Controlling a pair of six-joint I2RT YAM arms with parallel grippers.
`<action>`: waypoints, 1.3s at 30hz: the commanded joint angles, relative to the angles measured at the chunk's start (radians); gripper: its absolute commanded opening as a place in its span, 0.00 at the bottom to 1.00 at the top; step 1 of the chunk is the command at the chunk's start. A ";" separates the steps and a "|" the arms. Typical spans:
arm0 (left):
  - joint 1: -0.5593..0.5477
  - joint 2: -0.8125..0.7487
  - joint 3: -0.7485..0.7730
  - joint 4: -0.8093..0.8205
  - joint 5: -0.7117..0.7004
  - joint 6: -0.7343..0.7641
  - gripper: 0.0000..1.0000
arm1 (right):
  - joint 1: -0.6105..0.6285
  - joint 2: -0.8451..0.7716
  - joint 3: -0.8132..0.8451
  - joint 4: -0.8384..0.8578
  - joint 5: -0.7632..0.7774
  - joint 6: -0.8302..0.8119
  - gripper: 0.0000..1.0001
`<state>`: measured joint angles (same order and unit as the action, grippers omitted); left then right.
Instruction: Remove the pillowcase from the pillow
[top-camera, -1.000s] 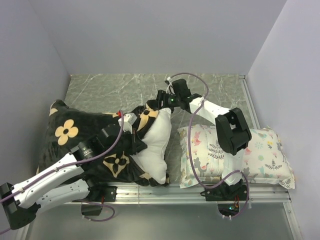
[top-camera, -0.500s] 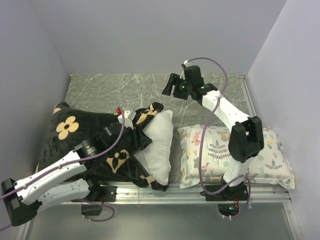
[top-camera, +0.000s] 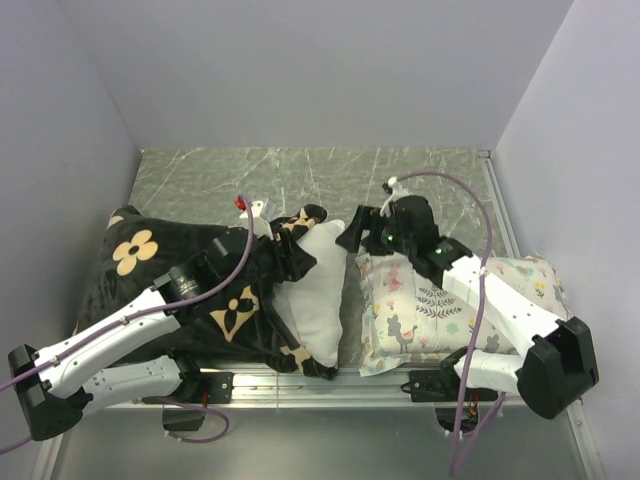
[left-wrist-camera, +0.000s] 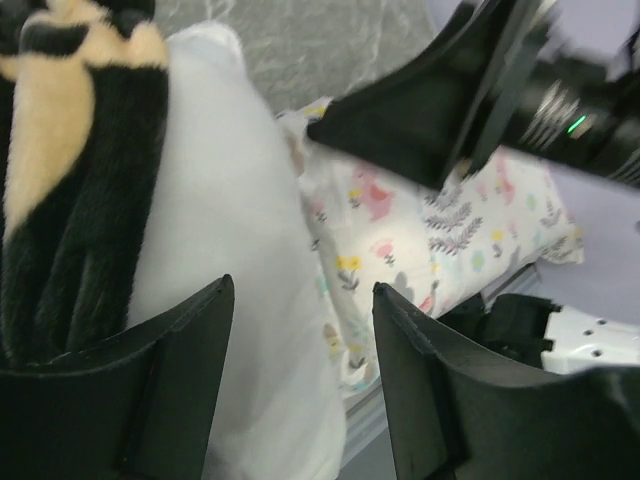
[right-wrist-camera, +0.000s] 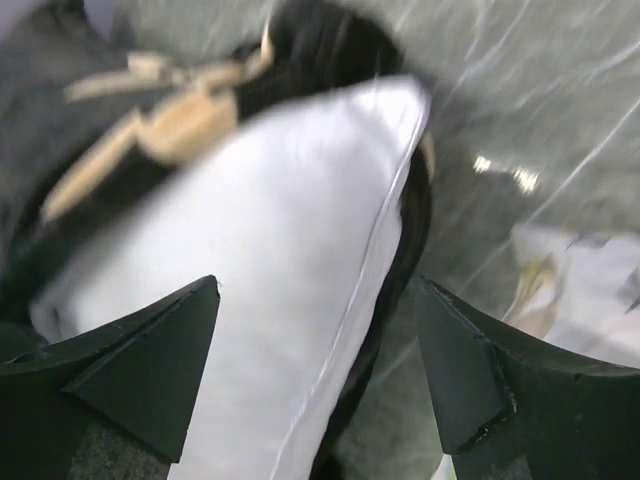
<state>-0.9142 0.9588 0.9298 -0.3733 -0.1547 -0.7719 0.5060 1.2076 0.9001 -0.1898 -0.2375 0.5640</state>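
Note:
The black plush pillowcase (top-camera: 150, 270) with tan flowers lies at the left, its mouth bunched round the pillow (top-camera: 318, 290). The pillow's white right half sticks out of it. My left gripper (top-camera: 297, 262) hovers open over the bare pillow (left-wrist-camera: 230, 230), next to the pillowcase edge (left-wrist-camera: 70, 200), holding nothing. My right gripper (top-camera: 352, 237) is open beside the pillow's upper right corner. In its wrist view my right gripper (right-wrist-camera: 318, 295) straddles the pillow's seamed edge (right-wrist-camera: 270, 250) without touching it. A black pillowcase rim (right-wrist-camera: 320, 40) shows behind.
A white pillow printed with pastel animals and plants (top-camera: 470, 310) lies right of the pillow, under the right arm. It also shows in the left wrist view as the printed pillow (left-wrist-camera: 400, 220). Grey marbled table surface (top-camera: 280, 180) stretches behind. Walls close both sides; a metal rail (top-camera: 300, 385) runs along the front.
My left gripper has opened and let go of the fabric by the pillowcase mouth. The right arm lifted toward the back, then swung down beside the pillow's corner, its jaws opening wider.

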 joint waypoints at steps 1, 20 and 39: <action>-0.006 0.009 0.084 0.079 0.007 0.008 0.63 | 0.026 -0.078 -0.091 0.116 -0.017 0.019 0.87; 0.179 0.553 0.622 -0.325 -0.127 0.239 0.76 | 0.042 0.038 -0.124 0.341 -0.126 0.157 0.97; 0.308 0.693 0.593 -0.334 -0.166 0.264 0.00 | 0.069 0.207 -0.076 0.362 -0.103 0.163 0.00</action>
<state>-0.6476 1.6833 1.4929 -0.7033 -0.2619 -0.4999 0.5671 1.4467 0.7712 0.2276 -0.3996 0.7628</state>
